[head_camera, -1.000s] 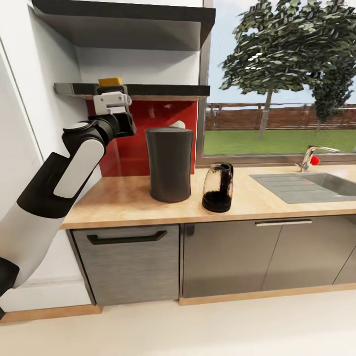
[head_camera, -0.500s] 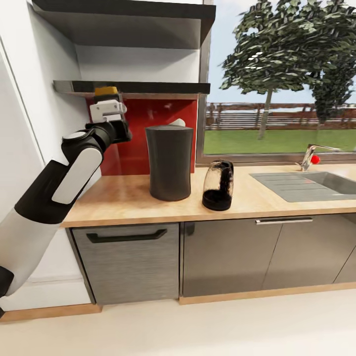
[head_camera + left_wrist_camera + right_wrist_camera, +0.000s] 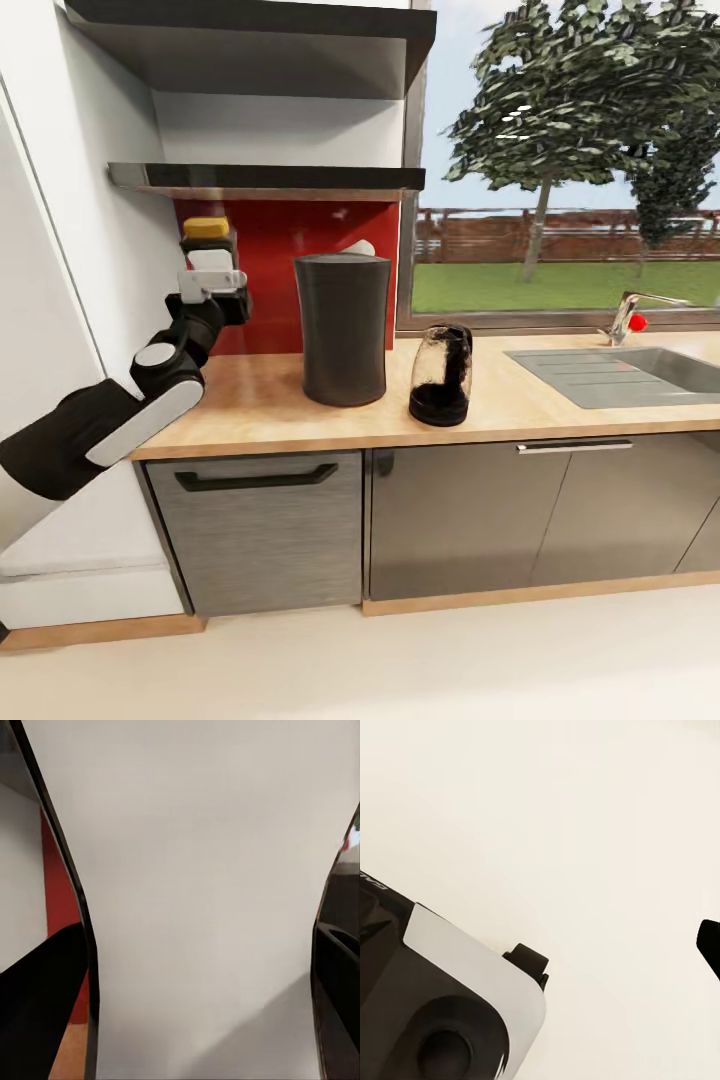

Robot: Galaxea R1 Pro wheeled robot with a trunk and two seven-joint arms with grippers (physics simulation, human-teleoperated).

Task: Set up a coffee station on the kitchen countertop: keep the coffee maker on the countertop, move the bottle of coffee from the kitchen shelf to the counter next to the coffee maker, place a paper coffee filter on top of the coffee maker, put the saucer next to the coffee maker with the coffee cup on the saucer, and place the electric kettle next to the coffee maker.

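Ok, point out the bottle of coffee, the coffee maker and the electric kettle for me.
bottle of coffee (image 3: 206, 228): head view, on its golden-brown cap above the left gripper.
coffee maker (image 3: 343, 330): head view, middle of its dark-grey body.
electric kettle (image 3: 440, 378): head view, on its glass body, above the dark lower half.

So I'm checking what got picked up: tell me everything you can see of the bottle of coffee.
The bottle of coffee is a small dark bottle with a white label and a golden-brown cap on top. It stands upright in the left gripper, held in the air below the lower shelf and above the countertop, in front of the red backsplash, left of the coffee maker and not touching it. In the left wrist view its white label sits between the dark fingers.
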